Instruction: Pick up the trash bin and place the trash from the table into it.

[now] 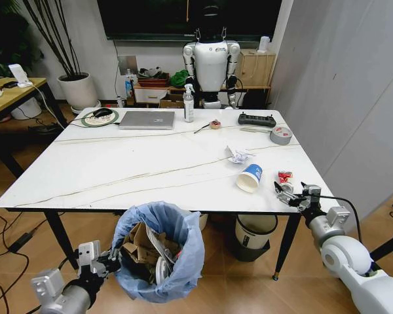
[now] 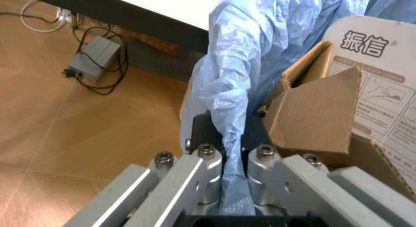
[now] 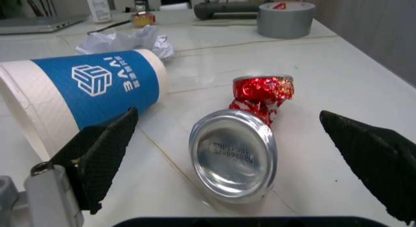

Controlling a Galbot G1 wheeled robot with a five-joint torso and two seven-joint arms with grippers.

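Left gripper (image 2: 231, 188) clamps the blue-bag-lined round trash bin (image 1: 158, 248), part-filled, below the white marble table (image 1: 118, 170) edge; right gripper (image 3: 240, 154), jaws wide, faces crushed red can (image 3: 244, 139); cup, wad remain.

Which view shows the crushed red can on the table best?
The right wrist view: the crushed red can lies close up between the open right gripper fingers, silver base toward the camera. The head view shows it small near the table edge; the left wrist view shows the trash bin instead.
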